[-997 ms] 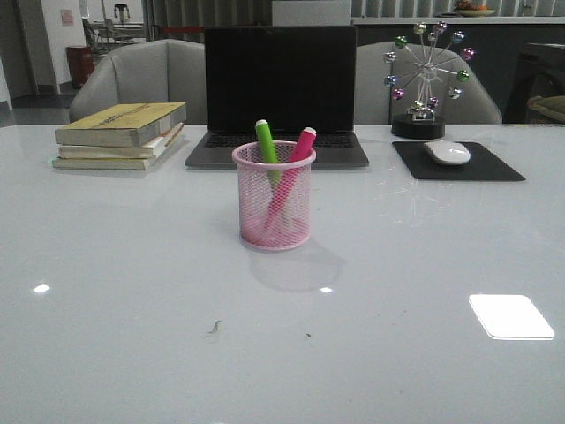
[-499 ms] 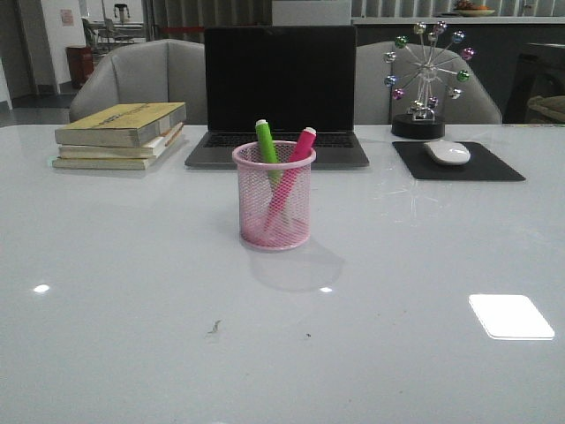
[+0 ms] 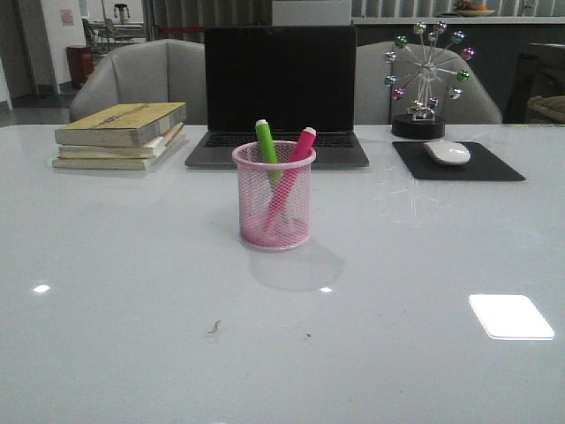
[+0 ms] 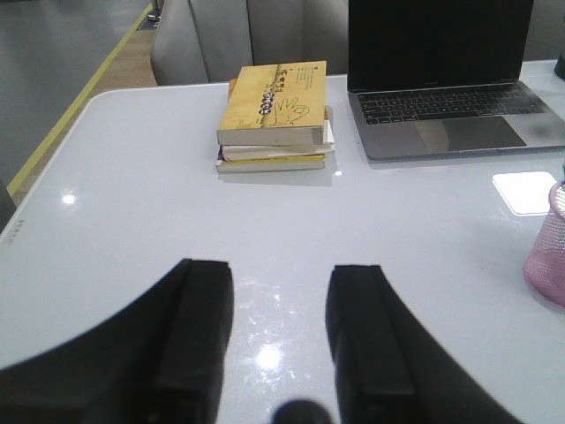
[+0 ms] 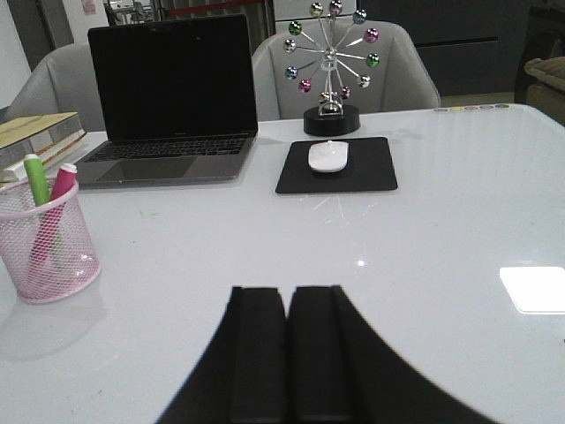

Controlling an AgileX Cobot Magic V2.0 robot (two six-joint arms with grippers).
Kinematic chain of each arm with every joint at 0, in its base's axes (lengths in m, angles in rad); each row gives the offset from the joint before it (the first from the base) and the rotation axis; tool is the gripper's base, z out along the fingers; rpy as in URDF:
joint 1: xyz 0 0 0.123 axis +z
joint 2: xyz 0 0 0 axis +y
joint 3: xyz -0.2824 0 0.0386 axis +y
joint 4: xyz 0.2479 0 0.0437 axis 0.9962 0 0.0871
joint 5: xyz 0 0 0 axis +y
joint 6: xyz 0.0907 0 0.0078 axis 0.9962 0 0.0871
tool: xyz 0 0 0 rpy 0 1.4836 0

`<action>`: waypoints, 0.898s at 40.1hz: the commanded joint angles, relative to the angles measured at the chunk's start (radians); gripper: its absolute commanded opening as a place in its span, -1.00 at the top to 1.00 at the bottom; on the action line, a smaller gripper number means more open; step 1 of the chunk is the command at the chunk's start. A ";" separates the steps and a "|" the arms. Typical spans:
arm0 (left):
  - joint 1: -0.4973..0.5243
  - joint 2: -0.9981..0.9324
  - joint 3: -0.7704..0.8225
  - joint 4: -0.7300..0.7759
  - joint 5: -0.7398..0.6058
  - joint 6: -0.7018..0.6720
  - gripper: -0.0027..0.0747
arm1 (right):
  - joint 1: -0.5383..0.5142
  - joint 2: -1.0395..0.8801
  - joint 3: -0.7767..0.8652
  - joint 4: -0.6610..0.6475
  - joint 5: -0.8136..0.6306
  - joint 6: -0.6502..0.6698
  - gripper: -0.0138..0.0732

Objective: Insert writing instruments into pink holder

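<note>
nothing differs from the front views of a second and half a second ago: the pink holder [image 3: 274, 196] stands at the same spot in the middle of the white table [image 3: 132, 291], and the green marker [image 3: 266, 144] and the magenta marker [image 3: 300, 150] lean in it at the same angles, their caps above the rim and tilted apart.

neither arm shows in the front view. the left gripper [image 4: 280, 305] hangs above bare table with its fingers about half open and nothing between them. the right gripper [image 5: 287, 340] has its fingers pressed together, holding nothing.

behind the holder sits an open laptop [image 3: 279, 93] with a dark screen. a stack of books [image 3: 119, 134] lies to its left. to its right a white mouse [image 3: 448, 152] rests on a black mouse pad [image 3: 457, 162], with a ferris-wheel ornament [image 3: 424, 75] just behind the pad. nothing stands between either gripper and the holder.
</note>
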 commanded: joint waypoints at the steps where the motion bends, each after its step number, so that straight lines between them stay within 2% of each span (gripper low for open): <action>1: 0.000 -0.006 -0.028 -0.004 -0.075 -0.003 0.08 | -0.001 0.009 0.001 -0.011 -0.083 -0.003 0.55; 9: 0.000 -0.006 -0.028 -0.015 -0.068 -0.003 0.11 | -0.001 0.009 0.001 -0.011 -0.083 -0.003 0.55; 11: 0.000 -0.006 -0.028 -0.038 -0.071 -0.003 0.22 | -0.001 0.009 0.001 -0.011 -0.083 -0.003 0.55; 16: 0.000 -0.016 -0.028 -0.081 -0.081 -0.003 0.72 | -0.001 0.009 0.001 -0.011 -0.083 -0.003 0.55; 18: 0.000 -0.029 -0.028 -0.083 -0.086 -0.003 0.66 | -0.001 0.009 0.001 -0.011 -0.083 -0.003 0.55; 36: 0.002 -0.276 0.020 -0.027 -0.127 -0.002 0.68 | -0.001 0.009 0.001 -0.011 -0.083 -0.003 0.55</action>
